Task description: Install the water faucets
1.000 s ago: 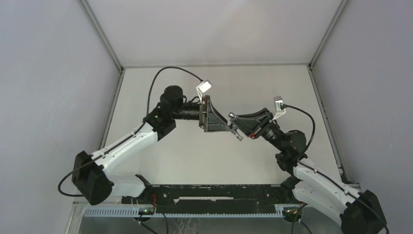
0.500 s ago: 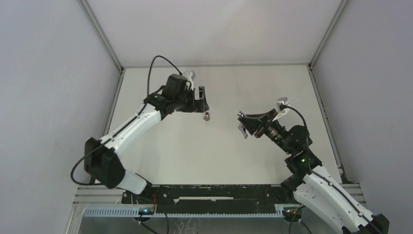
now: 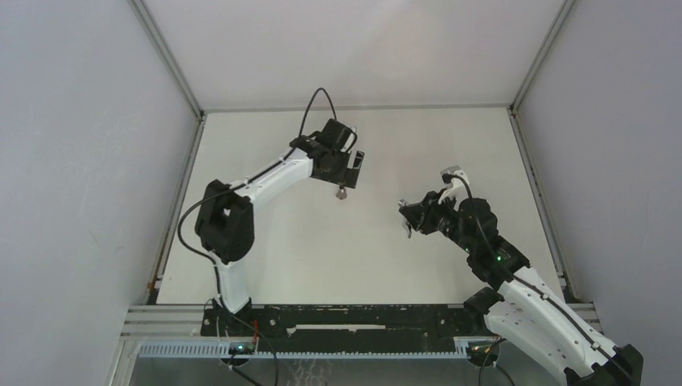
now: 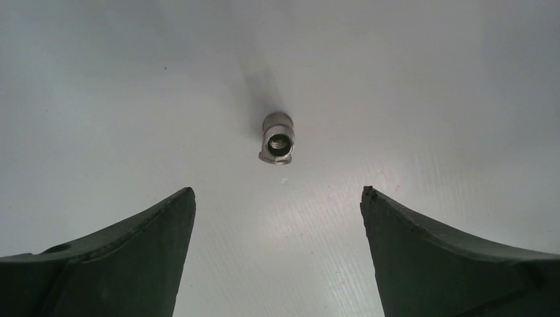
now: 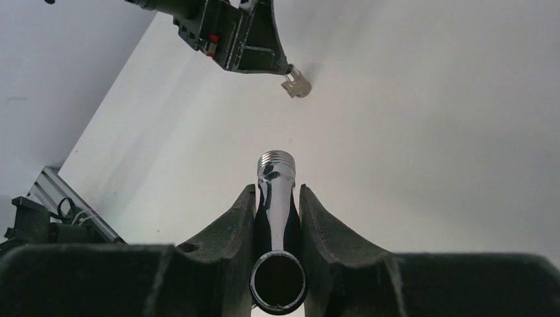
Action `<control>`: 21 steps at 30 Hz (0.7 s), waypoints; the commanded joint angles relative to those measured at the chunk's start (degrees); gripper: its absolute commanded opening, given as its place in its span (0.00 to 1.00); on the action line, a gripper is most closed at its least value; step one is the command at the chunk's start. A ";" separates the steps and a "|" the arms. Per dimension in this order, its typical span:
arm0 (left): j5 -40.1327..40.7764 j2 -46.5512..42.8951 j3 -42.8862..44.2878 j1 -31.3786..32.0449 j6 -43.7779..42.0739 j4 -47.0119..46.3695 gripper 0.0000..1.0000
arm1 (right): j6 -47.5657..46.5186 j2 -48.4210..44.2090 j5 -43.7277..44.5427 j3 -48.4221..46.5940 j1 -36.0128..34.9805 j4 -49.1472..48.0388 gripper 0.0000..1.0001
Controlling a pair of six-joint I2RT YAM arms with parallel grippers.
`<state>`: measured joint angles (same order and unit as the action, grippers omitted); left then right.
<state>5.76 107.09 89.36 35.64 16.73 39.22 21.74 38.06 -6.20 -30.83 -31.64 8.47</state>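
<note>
The short dull-grey stub (image 3: 342, 192) rests on the white table, apart from both grippers. In the left wrist view the stub (image 4: 277, 139) shows its open threaded end, just beyond my fingertips. My left gripper (image 3: 351, 167) hovers above and slightly behind it, open and empty, its jaws (image 4: 277, 193) wide apart. My right gripper (image 3: 408, 217) is shut on the shiny chrome tap piece (image 5: 276, 173). The piece's threaded end sticks out past the fingertips (image 5: 245, 198) and points toward the stub (image 5: 297, 86), some distance away.
The white table (image 3: 322, 257) is walled by grey panels at the left, back and right. A black rail (image 3: 346, 318) with the arm bases runs along the near edge. The left arm (image 3: 265, 177) stretches far across the table's left half.
One second ago both grippers met at mid-table. Since then the left gripper has moved down toward the stub, and the right gripper has drawn back right with the chrome piece.
</note>
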 commanded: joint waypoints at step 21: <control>-7.12 18.45 16.79 -0.57 -12.09 10.17 0.57 | -1.94 -4.24 1.89 -4.99 -0.38 3.46 0.00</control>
<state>-0.45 124.90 103.72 35.92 5.50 48.38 20.86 34.44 -3.33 -33.78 -31.75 15.16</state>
